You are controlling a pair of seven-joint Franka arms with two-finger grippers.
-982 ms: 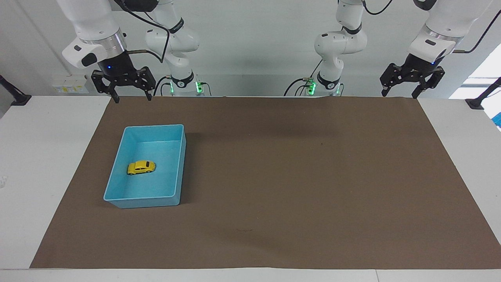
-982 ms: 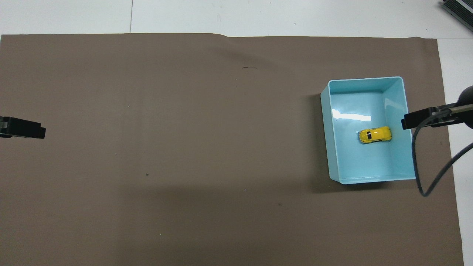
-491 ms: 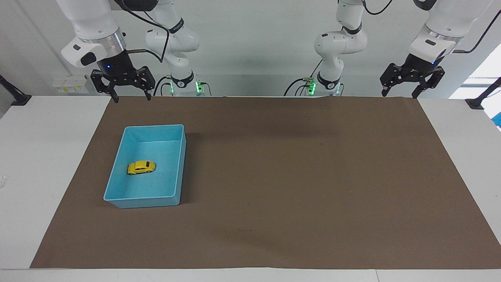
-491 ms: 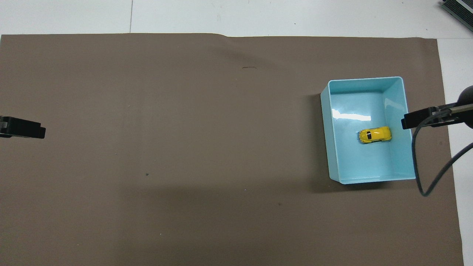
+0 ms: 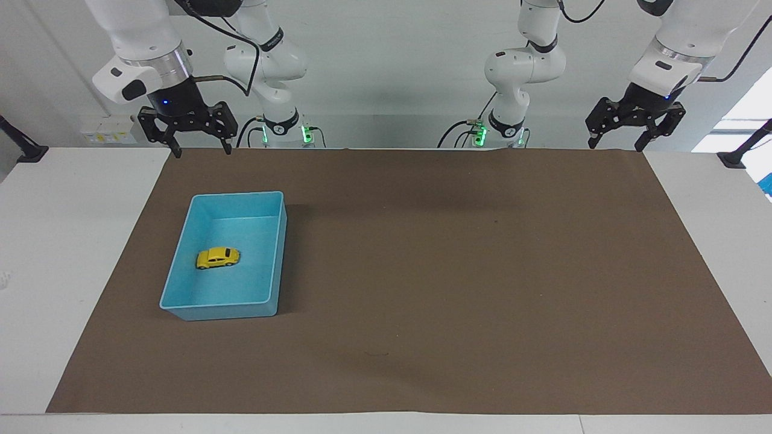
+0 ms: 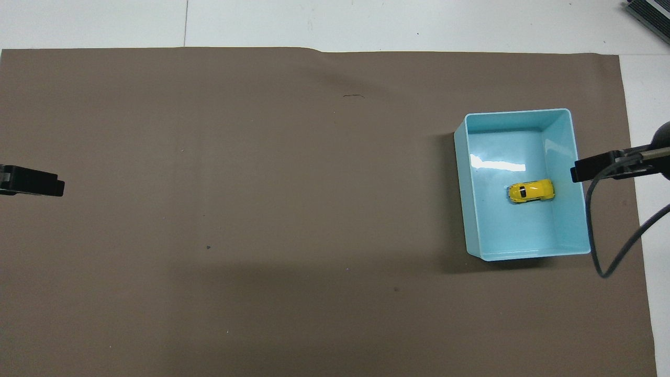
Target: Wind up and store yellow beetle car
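Right gripper hangs at upper left of the facing view, fingers spread and empty, over the mat's edge by the robots; it has crept a touch up and toward the frame's left over the last sec, i.e. backing off. Left gripper at upper right, also released and empty, hasn't budged; that arm waits. Yellow beetle car sits in the light-blue bin at mid-left of frame, on its wheels, clear of the walls, same spot as a sec ago. Overhead view: car inside bin at right of frame; only a black tip of the right arm's hand shows at the right edge, over the bin's rim. Judging by this, storing looks done and the arms are parking.
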